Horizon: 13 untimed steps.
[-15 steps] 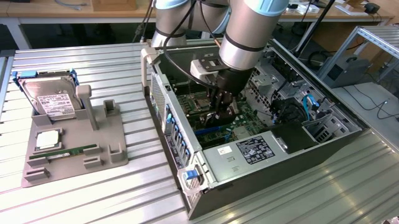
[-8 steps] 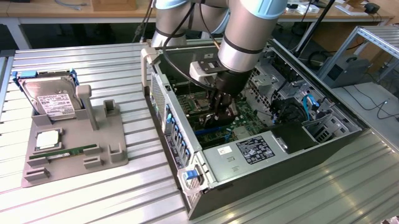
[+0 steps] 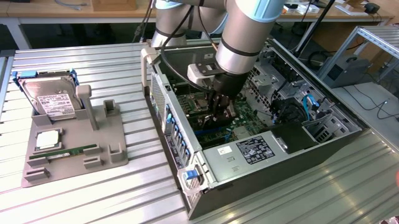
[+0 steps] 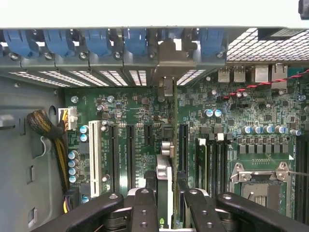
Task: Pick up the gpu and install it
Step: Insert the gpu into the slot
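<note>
Room: a workshop with a ribbed metal bench and wooden desks along the back wall.
Bench: an open PC case lies on its side; to the exterior view's left a grey fixture carries a hard drive and a green memory stick.
Arm: reaching down into the case, over the motherboard.
Gripper: the gripper is clamped on the gpu, one finger on each face of the card.
Gpu: held edge-on in the wrist view, standing upright over the board among the black expansion slots, its metal bracket up against the rear openings of the case. Whether its edge is already in a slot I cannot tell.
Doing it well: I would judge that the card must stay square to its slot and the bracket lined up with its opening, then be pressed straight down, evenly along its length; any tilt risks jamming the connector or flexing the board.
Watch for: the white slot and the yellow cable bundle lie near, off to one side.
</note>
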### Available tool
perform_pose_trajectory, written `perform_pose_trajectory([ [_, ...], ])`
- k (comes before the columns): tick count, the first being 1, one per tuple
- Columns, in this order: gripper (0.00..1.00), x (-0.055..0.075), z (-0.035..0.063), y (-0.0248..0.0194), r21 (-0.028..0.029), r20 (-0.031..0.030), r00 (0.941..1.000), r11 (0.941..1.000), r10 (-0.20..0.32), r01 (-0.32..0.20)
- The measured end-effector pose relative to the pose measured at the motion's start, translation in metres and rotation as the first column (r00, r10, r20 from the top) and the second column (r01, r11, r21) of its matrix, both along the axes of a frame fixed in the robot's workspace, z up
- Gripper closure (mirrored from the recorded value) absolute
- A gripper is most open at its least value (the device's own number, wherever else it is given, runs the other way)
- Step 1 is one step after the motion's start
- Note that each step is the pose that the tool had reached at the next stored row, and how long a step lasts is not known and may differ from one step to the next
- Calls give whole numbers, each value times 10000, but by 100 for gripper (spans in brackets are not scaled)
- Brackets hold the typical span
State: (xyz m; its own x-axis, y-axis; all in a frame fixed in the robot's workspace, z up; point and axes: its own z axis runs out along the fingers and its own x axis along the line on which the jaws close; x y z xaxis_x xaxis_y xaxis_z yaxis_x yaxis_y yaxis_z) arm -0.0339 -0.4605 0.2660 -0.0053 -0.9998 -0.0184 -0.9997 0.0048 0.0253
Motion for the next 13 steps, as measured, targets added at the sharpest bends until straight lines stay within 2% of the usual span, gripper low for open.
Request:
perform_pose_trajectory([
  [6, 73, 6, 22, 0, 5, 12, 10000, 10000, 0, 0],
  [9, 73, 64, 22, 0, 5, 9, 10000, 10000, 0, 0],
  [13, 73, 15, 11, 1, 6, 9, 10000, 10000, 1, -1],
])
